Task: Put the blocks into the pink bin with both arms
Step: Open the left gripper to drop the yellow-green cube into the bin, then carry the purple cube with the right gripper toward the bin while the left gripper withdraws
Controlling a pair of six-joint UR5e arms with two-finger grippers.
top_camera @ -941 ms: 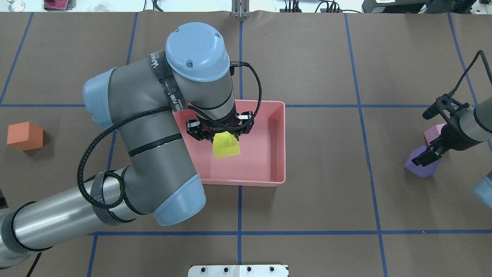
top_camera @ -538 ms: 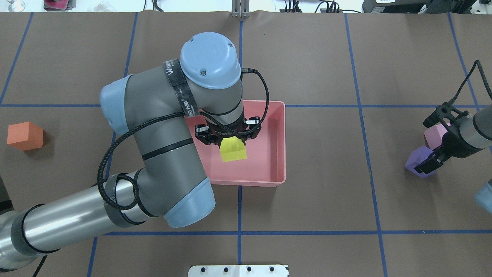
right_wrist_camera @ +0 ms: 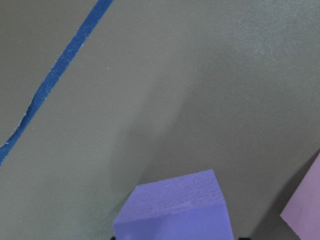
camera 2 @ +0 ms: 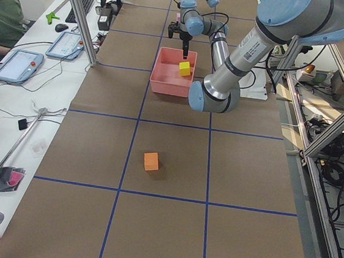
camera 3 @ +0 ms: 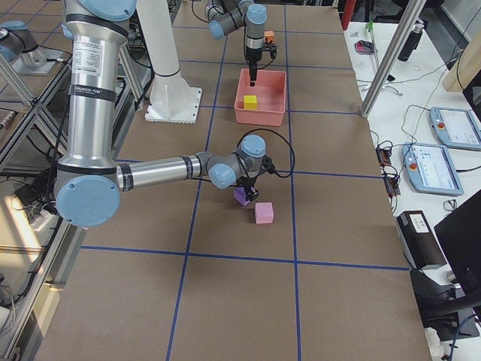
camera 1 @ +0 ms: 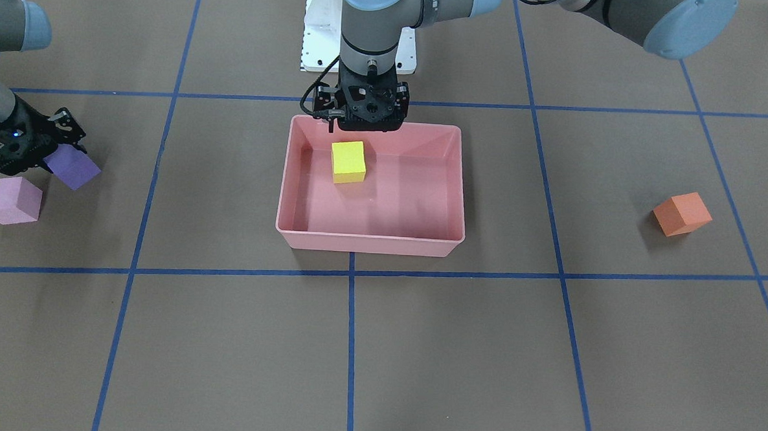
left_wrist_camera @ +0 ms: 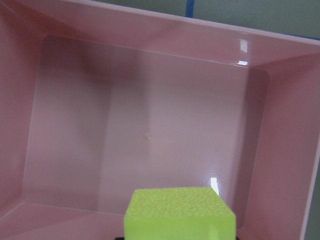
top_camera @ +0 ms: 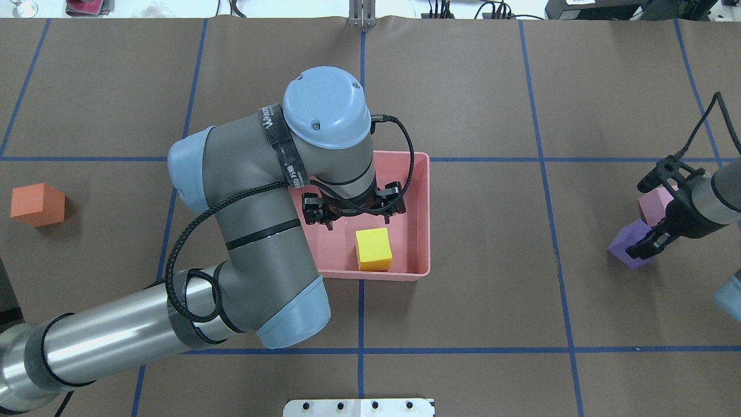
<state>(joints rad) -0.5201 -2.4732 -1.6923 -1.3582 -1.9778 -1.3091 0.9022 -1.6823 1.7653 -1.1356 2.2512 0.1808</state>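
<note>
The yellow-green block (top_camera: pixel 373 249) lies loose on the floor of the pink bin (top_camera: pixel 424 197), near its robot-side wall. It also shows in the front view (camera 1: pixel 349 161) and the left wrist view (left_wrist_camera: pixel 180 212). My left gripper (top_camera: pixel 356 221) hangs open and empty just above the bin. My right gripper (top_camera: pixel 642 248) is closing on the purple block (top_camera: pixel 625 250), low at the table on the far right. The light pink block (top_camera: pixel 653 202) sits right beside it. The orange block (top_camera: pixel 37 204) sits alone at the far left.
The white base pedestal (camera 1: pixel 314 37) stands behind the bin. Blue tape lines cross the brown table cover. The left arm's elbow (top_camera: pixel 191 168) overhangs the bin's left part. The light pink block (right_wrist_camera: pixel 305 210) is close to the right fingers.
My left gripper opened and let go of the yellow-green block, which dropped to the bin floor. The left arm shifted right. The right gripper and purple block barely moved.
</note>
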